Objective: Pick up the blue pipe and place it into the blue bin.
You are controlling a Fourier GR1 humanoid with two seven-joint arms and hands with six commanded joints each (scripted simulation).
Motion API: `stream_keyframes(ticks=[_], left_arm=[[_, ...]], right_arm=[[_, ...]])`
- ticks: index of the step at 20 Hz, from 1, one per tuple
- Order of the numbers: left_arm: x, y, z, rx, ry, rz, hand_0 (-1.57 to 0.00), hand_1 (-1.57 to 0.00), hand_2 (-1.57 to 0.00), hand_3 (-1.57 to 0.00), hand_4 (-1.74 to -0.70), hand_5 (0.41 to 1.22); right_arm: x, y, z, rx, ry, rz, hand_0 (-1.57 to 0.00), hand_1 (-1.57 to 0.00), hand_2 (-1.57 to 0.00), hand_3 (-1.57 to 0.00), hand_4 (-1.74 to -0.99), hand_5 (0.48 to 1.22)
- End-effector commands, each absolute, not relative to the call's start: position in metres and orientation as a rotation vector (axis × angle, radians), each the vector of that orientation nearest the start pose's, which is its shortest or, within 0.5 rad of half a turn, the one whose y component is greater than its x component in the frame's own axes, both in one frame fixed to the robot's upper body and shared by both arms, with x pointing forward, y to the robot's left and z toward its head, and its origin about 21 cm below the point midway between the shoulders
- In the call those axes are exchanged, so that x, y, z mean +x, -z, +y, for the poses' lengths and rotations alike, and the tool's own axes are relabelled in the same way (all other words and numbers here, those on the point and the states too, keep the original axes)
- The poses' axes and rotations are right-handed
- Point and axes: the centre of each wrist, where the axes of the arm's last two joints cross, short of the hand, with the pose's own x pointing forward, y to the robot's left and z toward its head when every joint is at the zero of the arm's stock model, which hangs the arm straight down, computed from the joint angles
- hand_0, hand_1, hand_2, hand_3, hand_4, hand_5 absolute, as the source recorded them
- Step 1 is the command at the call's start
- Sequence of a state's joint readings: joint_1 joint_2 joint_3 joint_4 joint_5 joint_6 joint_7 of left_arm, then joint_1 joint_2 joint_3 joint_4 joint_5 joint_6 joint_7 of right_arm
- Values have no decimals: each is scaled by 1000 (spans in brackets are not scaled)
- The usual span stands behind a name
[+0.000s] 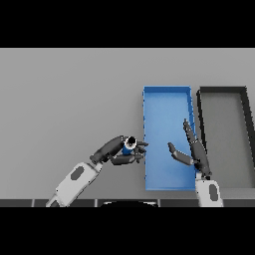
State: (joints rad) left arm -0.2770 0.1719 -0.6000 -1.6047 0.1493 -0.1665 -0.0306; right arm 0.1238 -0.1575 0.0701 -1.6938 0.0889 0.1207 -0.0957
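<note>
The blue pipe (129,146) is a short blue piece with a white and dark end. My left hand (113,150) is curled round it just left of the blue bin's left wall, and the fingertips reach that wall. The blue bin (167,97) is a long rectangular tray right of centre, and nothing lies in it. My right hand (195,152) hovers over the bin's right half with straight fingers pointing away from me and the thumb spread to the left; it holds nothing.
A dark grey bin (223,134) of like size stands directly right of the blue bin, close to my right forearm. The grey table (64,99) stretches to the left and back.
</note>
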Motion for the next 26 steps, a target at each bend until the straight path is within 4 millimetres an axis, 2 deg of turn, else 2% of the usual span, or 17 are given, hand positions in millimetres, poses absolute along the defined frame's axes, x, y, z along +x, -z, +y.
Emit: stream_keyframes(ticks=[1,4,6,9,13,16,19,23,26], left_arm=[[252,-50,104,-623,776,-1662,-1570,-1570,-1570,-1443,-1730,1220],[252,-52,102,-622,782,-1668,-1570,-1570,-1570,-1439,-1731,1220],[259,-51,107,-610,785,-1659,-1571,-1571,-1571,-1438,-1731,1221],[255,-49,102,-624,784,-1660,-1571,-1571,-1571,-1440,-1731,1221],[256,-47,104,-616,797,-1655,-1571,-1571,-1571,-1440,-1731,1221],[257,-49,104,-622,797,-1653,-1571,-1571,-1571,-1439,-1731,1221],[257,-53,98,-612,809,-1653,-1571,-1571,-1571,-1437,-1732,1221],[258,-50,102,-610,808,-1655,-1571,-1571,-1571,-1437,-1732,1221],[260,-50,101,-622,805,-1655,-1571,-1571,-1571,-1441,-1731,1221]], right_arm=[[218,-9,-256,-38,-317,-1645,1,1,1,1,-1192,628],[219,-7,-255,-16,-308,-1648,1,1,1,1,-1197,618],[220,-17,-259,43,-308,-1697,1,1,1,1,-1195,610],[226,-48,-262,239,-351,-1722,1,1,1,1,-1203,573],[235,-96,-259,390,-554,-1727,1,1,1,1,-1260,523],[239,-128,-241,489,-713,-1739,1,1,1,1,-1297,523],[246,-149,-224,544,-829,-1724,1,1,1,1,-1297,522],[258,-168,-202,596,-982,-1714,1,1,1,1,-1303,532],[261,-170,-184,653,-1066,-1700,1,1,1,1,-1282,530]])
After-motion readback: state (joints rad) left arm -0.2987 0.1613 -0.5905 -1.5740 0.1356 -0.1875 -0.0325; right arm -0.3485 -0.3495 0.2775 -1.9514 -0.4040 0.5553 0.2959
